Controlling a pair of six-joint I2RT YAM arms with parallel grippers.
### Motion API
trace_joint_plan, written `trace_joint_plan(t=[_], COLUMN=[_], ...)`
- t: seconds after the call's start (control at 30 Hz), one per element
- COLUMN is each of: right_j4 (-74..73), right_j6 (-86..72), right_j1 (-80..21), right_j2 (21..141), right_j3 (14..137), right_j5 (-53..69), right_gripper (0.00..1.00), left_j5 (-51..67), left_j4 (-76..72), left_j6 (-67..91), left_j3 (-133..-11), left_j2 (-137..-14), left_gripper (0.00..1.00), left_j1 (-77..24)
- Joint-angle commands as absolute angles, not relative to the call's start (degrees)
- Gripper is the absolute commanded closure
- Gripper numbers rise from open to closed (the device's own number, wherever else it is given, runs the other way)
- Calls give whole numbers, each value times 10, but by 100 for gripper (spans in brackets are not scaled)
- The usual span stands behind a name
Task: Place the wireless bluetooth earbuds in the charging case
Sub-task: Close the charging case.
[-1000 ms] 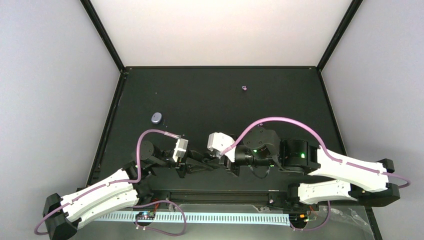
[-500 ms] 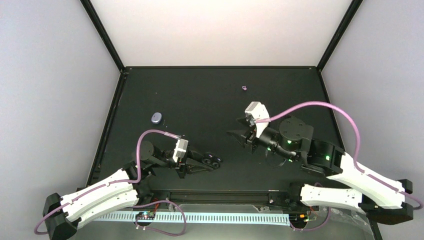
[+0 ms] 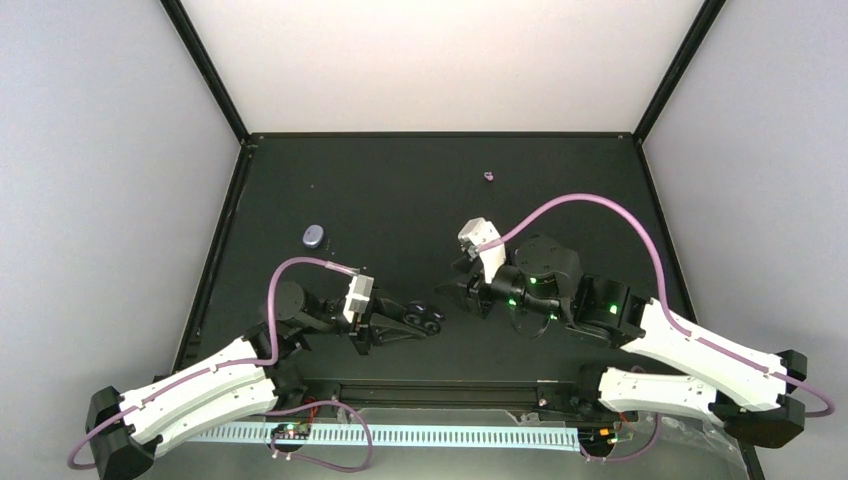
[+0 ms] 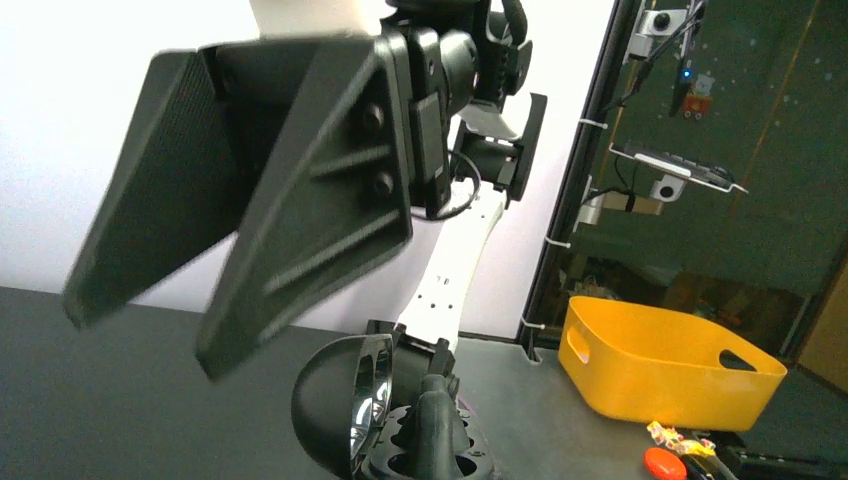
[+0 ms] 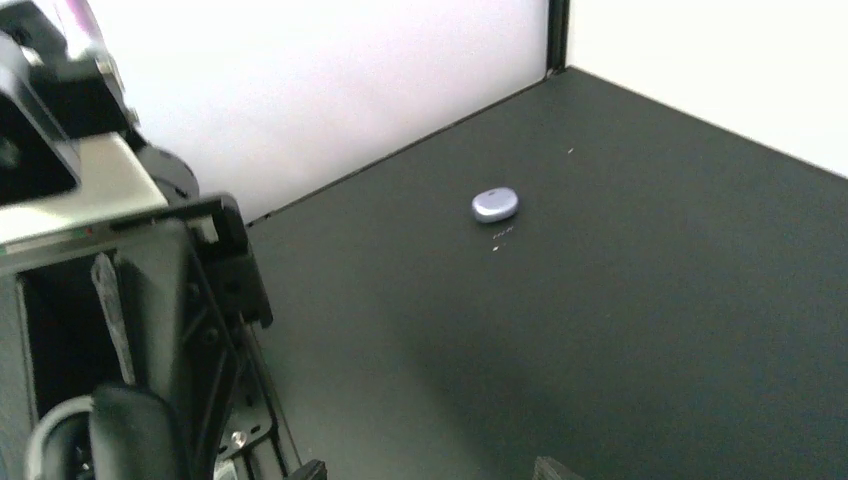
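Closed grey-lavender charging case [image 3: 314,236] flat at left, tiny purple earbud [image 3: 488,177] well apart, far back

Left arm [image 3: 200,390] and right arm [image 3: 700,345]: white shell links, black joints. Lavender cable [image 3: 585,198] loops off each. Green LEDs [image 3: 513,298] on right. Left pincer [image 4: 150,330] fingers [image 4: 310,230] black, ribbed, screwed.

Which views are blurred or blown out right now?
Top external: sharp, even light, back wall bright; earbud only a speck. Left wrist: near jaws soft, white wall behind them clipped. Right wrist: charging case slightly soft, wall at upper left blown out.
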State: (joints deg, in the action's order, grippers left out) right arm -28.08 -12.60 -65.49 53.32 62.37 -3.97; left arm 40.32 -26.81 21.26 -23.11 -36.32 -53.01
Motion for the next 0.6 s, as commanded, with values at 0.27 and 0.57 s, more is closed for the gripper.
trace_joint_plan(t=[0.27, 0.57], right_j4=[-236, -210], right_j6=[-133, -134], right_j1=[-652, -653], right_j2=[540, 537], right_j3=[585, 575], right_j5=[37, 113], right_gripper=[46, 45], left_j5=[393, 385], left_j4=[-289, -289], left_j6=[211, 209], left_j3=[-258, -251], left_j2=[-352, -347], left_gripper=[98, 98], left_j1=[-534, -534])
